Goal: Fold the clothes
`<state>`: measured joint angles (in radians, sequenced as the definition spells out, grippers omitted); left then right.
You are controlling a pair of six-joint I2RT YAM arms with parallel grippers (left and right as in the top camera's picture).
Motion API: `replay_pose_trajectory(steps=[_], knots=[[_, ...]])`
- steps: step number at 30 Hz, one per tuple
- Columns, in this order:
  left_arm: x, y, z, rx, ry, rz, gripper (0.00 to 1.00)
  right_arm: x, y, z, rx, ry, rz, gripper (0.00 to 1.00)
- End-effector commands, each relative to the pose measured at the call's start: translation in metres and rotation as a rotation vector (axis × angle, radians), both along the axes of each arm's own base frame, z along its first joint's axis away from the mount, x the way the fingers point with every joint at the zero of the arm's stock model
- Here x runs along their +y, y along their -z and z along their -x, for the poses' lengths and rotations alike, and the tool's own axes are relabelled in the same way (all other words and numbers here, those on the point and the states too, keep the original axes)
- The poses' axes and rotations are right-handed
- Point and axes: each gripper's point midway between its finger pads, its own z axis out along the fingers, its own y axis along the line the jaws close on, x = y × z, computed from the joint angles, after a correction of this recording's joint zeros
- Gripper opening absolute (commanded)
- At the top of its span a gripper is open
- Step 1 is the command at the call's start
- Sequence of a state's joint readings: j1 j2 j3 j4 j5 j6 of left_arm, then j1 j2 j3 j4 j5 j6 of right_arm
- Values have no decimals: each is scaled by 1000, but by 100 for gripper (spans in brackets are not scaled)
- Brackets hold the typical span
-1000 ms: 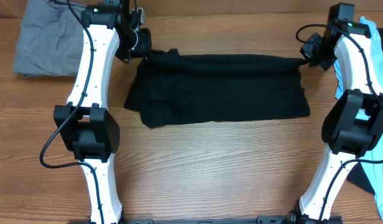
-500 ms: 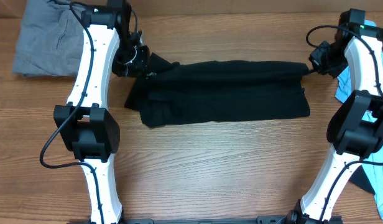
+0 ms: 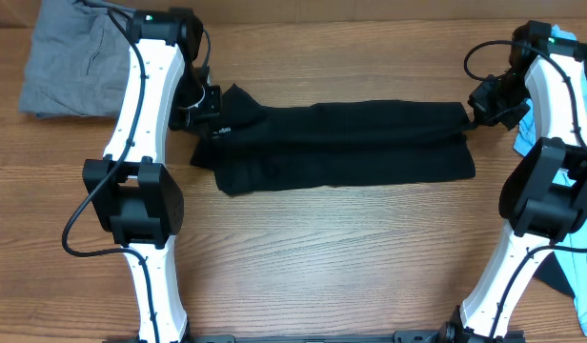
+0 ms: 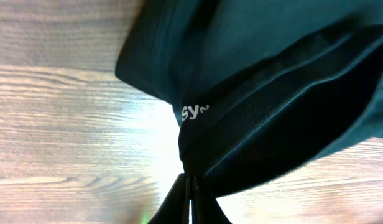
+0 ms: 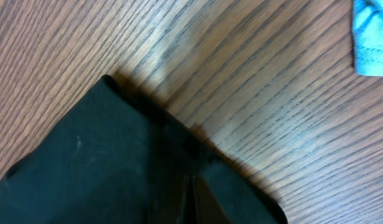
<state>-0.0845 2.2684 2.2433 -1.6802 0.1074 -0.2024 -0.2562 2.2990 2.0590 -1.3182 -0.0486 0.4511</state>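
The black shirt (image 3: 341,143) lies stretched in a long band across the middle of the wooden table. My left gripper (image 3: 220,122) is shut on its upper left edge, and my right gripper (image 3: 468,112) is shut on its upper right corner. The held far edge is folded toward the near edge. In the left wrist view the closed fingers (image 4: 190,198) pinch the shirt (image 4: 272,93) beside white lettering (image 4: 195,112). In the right wrist view the closed fingers (image 5: 190,199) pinch the shirt's corner (image 5: 117,162).
A grey folded garment (image 3: 67,57) lies at the back left. A light blue shirt (image 3: 584,86) lies at the right edge behind the right arm; a corner of it shows in the right wrist view (image 5: 372,37). Bare wood lies in front of the shirt.
Both grippers have carried the shirt's far edge toward the near side, laying it over the lower part. The shirt has become a narrower band.
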Motion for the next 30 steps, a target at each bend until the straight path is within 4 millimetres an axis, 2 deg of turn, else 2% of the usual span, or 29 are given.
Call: replay_pose_trajectory(steps=[1, 3, 5, 7, 9, 12, 13, 16, 18, 21, 24, 25, 26, 29, 30], knots=[[8, 8, 11, 42, -16, -36, 4, 1, -7, -2, -18, -14, 8, 5], [9, 15, 14, 60, -15, -37, 4, 1, -4, 1, -8, -14, 5, 13], [9, 20, 16, 69, -15, -38, 5, 2, -1, 4, 5, -14, 2, 36], [9, 24, 17, 75, -15, -38, 15, 3, 2, 8, 21, -14, -2, 48], [9, 24, 17, 78, -14, -39, 26, 4, 3, 13, 42, -14, -7, 53], [9, 24, 18, 79, -12, -38, 59, 5, 3, 13, 44, -17, -8, 63], [9, 25, 17, 76, -12, -38, 59, 4, 3, 13, 40, -17, -7, 64], [8, 25, 9, 43, -12, -34, 60, 3, 3, 9, 25, -15, -3, 68], [5, 25, -1, 0, -16, -18, 54, 2, 2, 6, 14, -15, -1, 70], [-11, 21, -21, -83, -5, 68, 46, 2, 2, 3, 0, -16, 1, 71], [-33, 18, -38, -162, 52, 173, 44, 20, 0, -9, -63, -124, -72, 70], [-39, 20, -45, -191, 71, 186, 47, 32, -1, -15, -94, -189, -114, 70], [-43, 23, -46, -198, 81, 185, 48, 35, 0, -15, -92, -201, -109, 70], [-52, 31, -45, -191, 116, 180, 49, 41, 4, -15, -78, -217, -103, 62], [-54, 33, -43, -183, 122, 180, 46, 43, 6, -14, -71, -221, -106, 52]])
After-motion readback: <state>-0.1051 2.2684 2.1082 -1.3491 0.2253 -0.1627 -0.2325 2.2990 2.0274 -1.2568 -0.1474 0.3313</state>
